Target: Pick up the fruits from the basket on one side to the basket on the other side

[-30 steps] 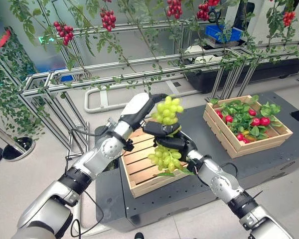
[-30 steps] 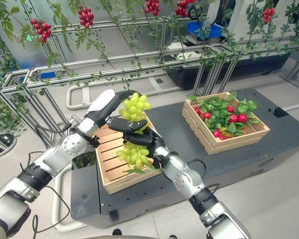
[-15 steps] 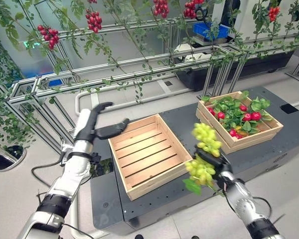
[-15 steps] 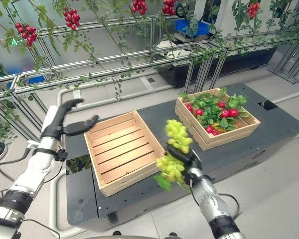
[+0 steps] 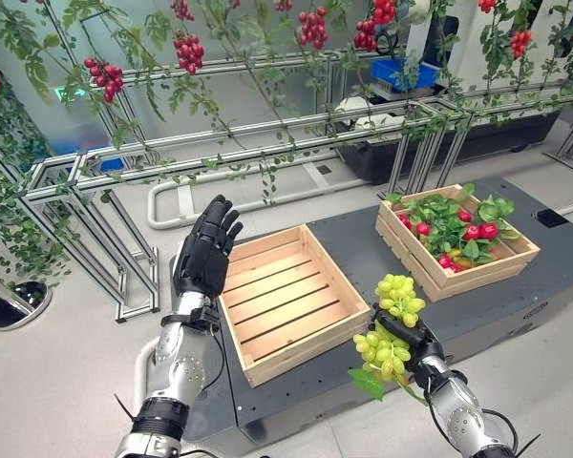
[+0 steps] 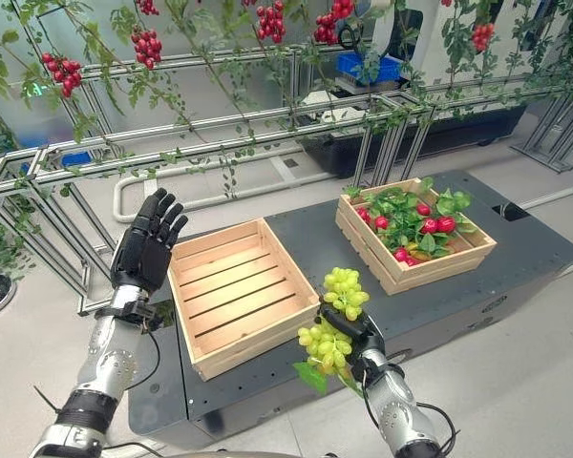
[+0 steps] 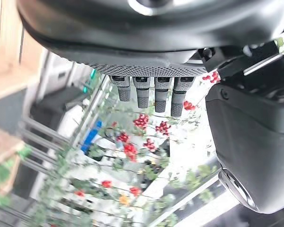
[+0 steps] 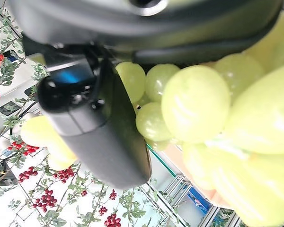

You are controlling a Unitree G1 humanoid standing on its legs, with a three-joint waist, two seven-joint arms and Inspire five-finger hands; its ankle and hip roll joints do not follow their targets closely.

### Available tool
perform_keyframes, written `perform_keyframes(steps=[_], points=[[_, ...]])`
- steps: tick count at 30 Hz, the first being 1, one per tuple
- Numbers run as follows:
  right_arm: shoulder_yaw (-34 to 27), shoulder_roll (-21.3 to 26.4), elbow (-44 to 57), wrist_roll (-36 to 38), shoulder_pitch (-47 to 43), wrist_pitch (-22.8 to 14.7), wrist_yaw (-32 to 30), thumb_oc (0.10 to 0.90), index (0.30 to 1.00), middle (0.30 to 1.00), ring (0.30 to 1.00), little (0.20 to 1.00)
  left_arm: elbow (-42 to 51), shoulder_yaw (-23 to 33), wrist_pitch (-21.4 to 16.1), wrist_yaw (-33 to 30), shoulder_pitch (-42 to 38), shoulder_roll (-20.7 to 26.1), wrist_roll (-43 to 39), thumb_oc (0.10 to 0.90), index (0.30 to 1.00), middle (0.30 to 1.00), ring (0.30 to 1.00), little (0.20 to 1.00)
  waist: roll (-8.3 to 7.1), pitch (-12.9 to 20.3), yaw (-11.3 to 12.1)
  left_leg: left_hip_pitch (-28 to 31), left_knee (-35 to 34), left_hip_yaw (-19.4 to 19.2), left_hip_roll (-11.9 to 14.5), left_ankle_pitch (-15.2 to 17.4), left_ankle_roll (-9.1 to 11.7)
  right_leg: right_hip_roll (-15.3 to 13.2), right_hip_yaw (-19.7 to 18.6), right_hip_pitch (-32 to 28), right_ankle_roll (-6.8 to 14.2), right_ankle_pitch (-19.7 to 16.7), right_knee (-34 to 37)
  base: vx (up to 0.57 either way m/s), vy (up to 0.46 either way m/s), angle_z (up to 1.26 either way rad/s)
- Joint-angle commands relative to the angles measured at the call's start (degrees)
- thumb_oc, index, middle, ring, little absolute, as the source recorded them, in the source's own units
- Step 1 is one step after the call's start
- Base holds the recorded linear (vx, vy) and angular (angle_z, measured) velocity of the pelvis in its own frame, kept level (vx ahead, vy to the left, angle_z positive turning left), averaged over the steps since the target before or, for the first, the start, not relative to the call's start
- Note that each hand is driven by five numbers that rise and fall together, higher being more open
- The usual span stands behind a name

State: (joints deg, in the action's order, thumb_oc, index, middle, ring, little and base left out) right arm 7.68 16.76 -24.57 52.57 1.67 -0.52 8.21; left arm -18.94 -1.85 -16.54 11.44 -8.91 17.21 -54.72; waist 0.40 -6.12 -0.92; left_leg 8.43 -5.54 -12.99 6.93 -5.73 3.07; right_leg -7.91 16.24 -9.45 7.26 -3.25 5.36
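We see the right robot hand (image 5: 415,345) clenched around 1 green grape bunch (image 5: 390,324); the left robot hand (image 5: 206,254) is raised, fingers spread, beside 2 wooden slatted crates (image 5: 279,299) on the dark counter (image 5: 363,239).

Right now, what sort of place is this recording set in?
Probably an indoor mock greenhouse or fruit-picking test area. Vines with red berry clusters hang on metal frames, two wooden crates sit on a dark platform, and the right hand holds green grapes.
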Motion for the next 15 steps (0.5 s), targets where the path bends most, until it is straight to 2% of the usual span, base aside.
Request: perform_keyframes(steps=[1,5,8,10,11,12,13,14,15], points=[[-4.1,-2.6,8.8,-1.0,-4.0,-10.7,0.3,0.4,0.3,0.3,0.3,0.3,2.0,1.9,-3.3,-2.9,-0.6,0.1,-0.1,0.8,0.9,0.9,0.9,0.9,-0.41,2.2,0.6,2.7,0.5,2.1,-0.3,9.7,0.3,-0.3,2.3,-3.0,-1.2,6.0,-0.4,-0.02,-0.151,0.0],[-5.7,-4.4,14.0,-3.0,0.8,-11.2,-0.7,0.4,0.3,0.3,0.3,0.3,3.6,3.3,0.8,-6.5,8.4,-3.1,-1.2,0.8,0.9,0.9,0.9,0.9,-1.36,1.0,0.6,2.5,0.5,2.1,0.3,9.2,0.2,0.9,2.0,-2.8,-2.1,5.9,-0.4,-0.03,-0.188,-0.03],[-7.1,-4.0,14.4,-1.7,3.9,-11.0,0.6,0.4,0.3,0.3,0.3,0.3,3.6,3.4,0.2,-5.9,15.2,-4.9,-1.8,0.8,0.9,0.9,0.9,0.9,-2.46,-0.4,0.8,2.7,0.5,1.3,0.9,7.6,0.5,2.3,0.8,-2.4,-3.4,5.9,-0.4,-0.08,-0.141,-0.14],[-7.3,-3.5,13.5,-1.7,3.9,-10.9,-0.2,0.4,0.3,0.3,0.3,0.3,3.3,3.3,-0.5,-5.7,15.9,-5.3,-2.4,0.8,0.9,0.9,0.9,0.9,-3.19,-1.2,1.3,1.2,4.9,2.9,0.0,9.0,0.4,2.3,-0.5,-2.2,-3.8,5.6,-0.4,-0.12,-0.023,-0.23],[-7.1,-3.0,12.4,-1.8,3.1,-11.0,-0.8,0.4,0.3,0.3,0.3,0.3,2.9,3.6,-1.6,-5.5,16.3,-5.8,-3.6,0.8,0.9,0.9,0.9,0.9,-4.03,-2.0,1.9,-1.2,12.8,5.5,-1.4,12.6,-0.2,1.9,-2.4,-1.7,-3.9,5.1,-0.4,-0.21,0.077,-0.2],[-6.8,-2.1,11.5,-1.1,1.7,-10.3,-0.5,0.4,0.3,0.3,0.3,0.3,2.0,4.1,-3.6,-5.2,16.4,-6.2,-4.4,0.8,0.9,0.9,0.9,0.9,-4.39,-2.7,2.5,-3.9,20.9,9.9,-4.2,15.1,-1.2,1.7,-5.1,-1.0,-3.8,4.5,-0.4,-0.24,0.138,-0.45],[-6.7,-1.4,11.2,-0.8,0.8,-9.5,0.2,0.4,0.3,0.3,0.3,0.3,2.0,4.4,-5.0,-5.6,16.4,-6.4,-4.8,0.8,0.9,0.9,0.9,0.9,-4.25,-3.0,3.0,-5.7,25.6,12.2,-6.1,16.0,-1.8,1.9,-6.8,-0.5,-4.0,4.2,-0.4,-0.36,0.256,-1.09],[-6.2,-0.6,10.8,-0.9,-0.7,-9.3,1.3,0.4,0.3,0.3,0.3,0.3,3.0,4.5,-7.1,-6.4,16.0,-6.1,-5.4,0.8,0.9,0.9,0.9,0.9,-3.46,-3.6,3.7,-8.8,26.8,16.2,-9.3,15.1,-2.7,3.0,-10.2,1.1,-4.3,3.8,-1.4,-0.26,0.187,-1.17],[-6.2,-0.6,10.8,-0.9,-0.7,-9.3,1.3,0.4,0.3,0.3,0.3,0.3,3.0,4.5,-7.1,-6.4,15.9,-6.1,-5.4,0.8,0.9,0.9,0.9,0.9,-3.51,-3.5,3.7,-9.0,26.7,16.2,-9.4,15.0,-2.7,2.9,-10.2,1.2,-4.3,3.8,-1.4,-0.45,0.369,-1.85]])
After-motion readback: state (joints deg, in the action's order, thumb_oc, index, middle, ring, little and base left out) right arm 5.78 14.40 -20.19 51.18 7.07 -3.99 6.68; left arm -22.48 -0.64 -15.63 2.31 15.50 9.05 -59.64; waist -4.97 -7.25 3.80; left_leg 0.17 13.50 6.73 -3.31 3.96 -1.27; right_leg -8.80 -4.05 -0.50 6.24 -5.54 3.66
